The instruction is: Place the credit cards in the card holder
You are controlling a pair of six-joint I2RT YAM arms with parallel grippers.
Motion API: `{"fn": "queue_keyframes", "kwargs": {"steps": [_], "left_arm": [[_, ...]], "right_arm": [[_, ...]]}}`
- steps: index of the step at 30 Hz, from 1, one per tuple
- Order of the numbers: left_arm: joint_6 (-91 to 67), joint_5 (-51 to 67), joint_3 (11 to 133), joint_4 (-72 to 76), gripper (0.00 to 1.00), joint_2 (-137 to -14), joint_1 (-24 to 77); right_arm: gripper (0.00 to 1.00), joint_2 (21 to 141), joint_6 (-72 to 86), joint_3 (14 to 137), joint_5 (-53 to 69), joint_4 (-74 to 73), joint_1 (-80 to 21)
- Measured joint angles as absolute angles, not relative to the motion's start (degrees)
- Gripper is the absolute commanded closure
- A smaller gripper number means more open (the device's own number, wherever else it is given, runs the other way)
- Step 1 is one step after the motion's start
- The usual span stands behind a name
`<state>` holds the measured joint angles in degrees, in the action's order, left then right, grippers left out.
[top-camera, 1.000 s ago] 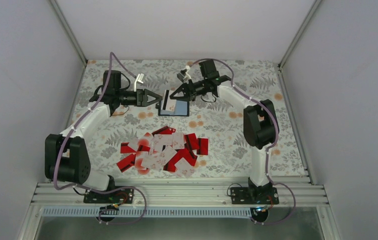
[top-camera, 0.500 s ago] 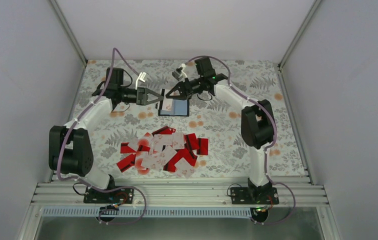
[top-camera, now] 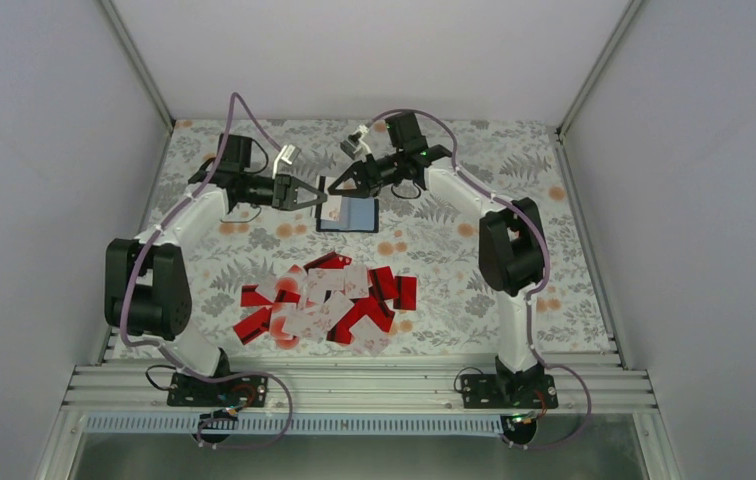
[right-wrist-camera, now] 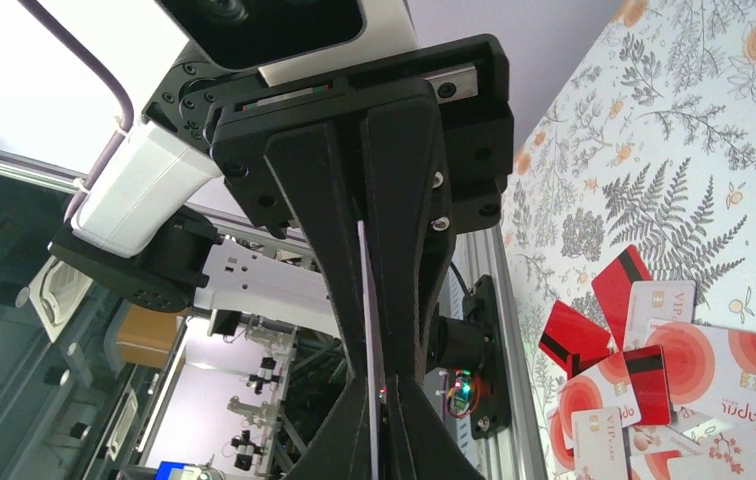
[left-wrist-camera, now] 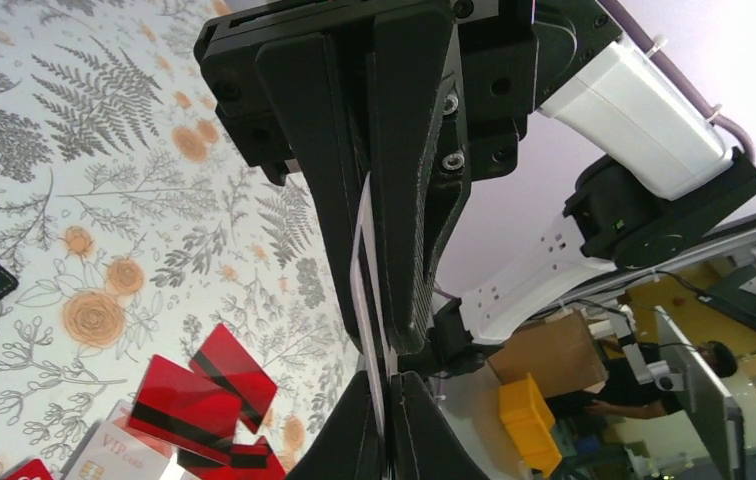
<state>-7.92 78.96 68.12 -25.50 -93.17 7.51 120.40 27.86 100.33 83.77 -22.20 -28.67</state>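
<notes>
- Grey fern-and-orange-blossom printed tabletop [top-camera: 574,260], running right up to the walls.
- Plain white enclosure walls [top-camera: 44,180] on three sides.
- Ribbed aluminium rail [top-camera: 354,385] along the near edge.
- Off in the background: yellow plastic bin [left-wrist-camera: 532,420], just beside a brown cardboard box [left-wrist-camera: 554,350].

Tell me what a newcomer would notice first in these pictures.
A heap of red and white credit cards stands out on the floral table, near the arms' bases. Beyond it the left tool and right tool nearly meet at the far left corner of the open card holder. In each wrist view a thin white card sits pinched edge-on between the fingers.
</notes>
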Motion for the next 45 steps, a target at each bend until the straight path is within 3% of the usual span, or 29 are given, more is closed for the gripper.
{"fn": "queue_keyframes", "kwargs": {"steps": [4,6,9,20,22,24,32,37,45], "left_arm": [[-7.73,79.77,68.93,-26.33,0.98,-93.89,7.49],[-7.73,79.70,69.36,-26.83,0.98,-94.37,7.46],[-7.73,79.07,70.15,-27.18,0.98,-95.24,7.46],[-9.19,67.40,75.11,-29.85,0.98,-97.23,7.53],[-9.76,64.16,76.44,-30.28,0.98,-97.82,7.57],[-10.24,60.69,77.87,-30.44,0.98,-98.59,7.68],[-11.20,50.41,82.17,-31.97,0.98,-105.60,10.74],[-12.73,47.70,83.31,-31.90,0.98,-110.39,13.39],[-17.76,45.78,88.07,-31.35,0.98,-118.63,16.27]], "right_arm": [[0.92,120.44,27.73,100.86,83.46,-22.09,-28.67],[0.69,120.49,27.73,100.97,82.74,-22.26,-28.64],[0.55,120.49,27.75,101.19,80.34,-23.73,-28.64],[0.47,120.46,23.38,102.41,64.29,-32.84,-27.44],[0.35,120.38,22.85,102.41,60.60,-33.58,-26.89],[0.30,120.33,22.35,102.41,57.17,-34.44,-26.06],[0.29,120.31,21.45,101.21,45.50,-35.73,-22.55],[0.40,120.64,21.87,99.20,41.28,-36.71,-21.32],[0.48,124.90,23.09,99.13,40.34,-36.88,-20.86]]}}
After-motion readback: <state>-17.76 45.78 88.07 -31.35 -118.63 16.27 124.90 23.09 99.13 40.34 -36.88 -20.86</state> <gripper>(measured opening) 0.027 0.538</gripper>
